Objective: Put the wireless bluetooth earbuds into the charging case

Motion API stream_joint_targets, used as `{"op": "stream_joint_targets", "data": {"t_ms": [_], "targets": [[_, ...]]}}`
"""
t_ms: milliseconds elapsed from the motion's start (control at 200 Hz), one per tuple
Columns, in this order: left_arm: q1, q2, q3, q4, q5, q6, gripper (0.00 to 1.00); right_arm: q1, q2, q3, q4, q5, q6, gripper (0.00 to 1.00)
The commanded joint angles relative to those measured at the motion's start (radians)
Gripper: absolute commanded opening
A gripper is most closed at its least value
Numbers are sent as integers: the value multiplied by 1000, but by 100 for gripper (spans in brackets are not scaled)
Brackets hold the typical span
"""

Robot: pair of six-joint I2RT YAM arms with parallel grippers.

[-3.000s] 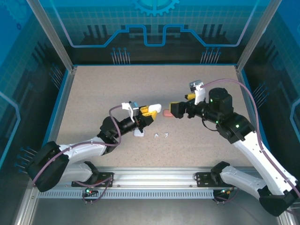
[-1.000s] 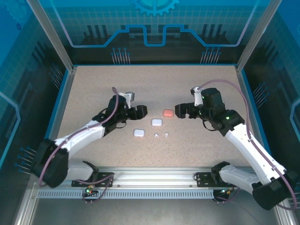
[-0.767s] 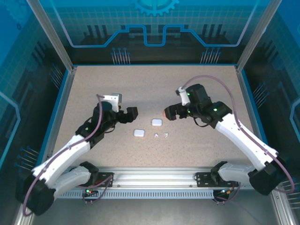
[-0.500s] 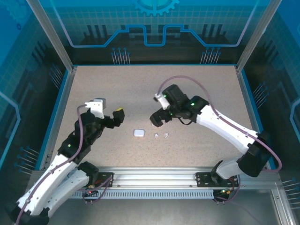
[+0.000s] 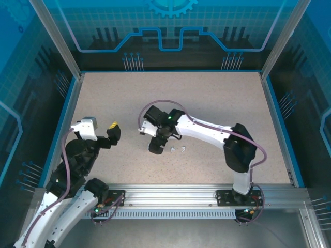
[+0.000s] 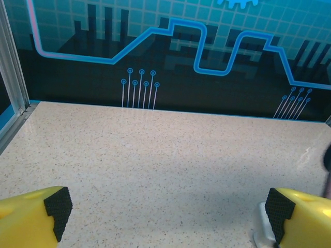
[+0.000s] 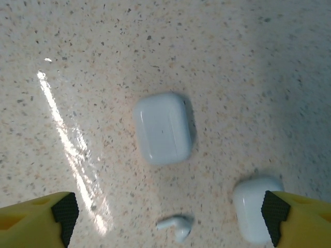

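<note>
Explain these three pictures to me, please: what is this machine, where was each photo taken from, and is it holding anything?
It is a pair of robot arms, a left arm and a right arm, bolted at the near edge of a speckled table. The wide picture looks down from above and behind them. The other two come from small cameras on the wrists, so each shows that arm's own yellow fingers at the bottom corners.

The left gripper sits off to its side, open and empty. The right gripper reaches to the table's middle, open, above a white charging case and a second case partly behind a finger. A tiny white earbud lies close by. Nothing is held.
</note>
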Motion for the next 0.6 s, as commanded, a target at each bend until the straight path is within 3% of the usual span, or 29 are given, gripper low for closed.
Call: {"op": "stream_joint_targets", "data": {"t_ms": [0,230,595], "targets": [[7,-9,24,-38,-33,23,99,21,91,92,-78,46,-125,92],[6,-10,19,-55,-47,21,99,35,220,165,-112,82,-226,89],[7,-10,11,-50,-48,15,99,34,312,212,-139,51,-232,82]]}}
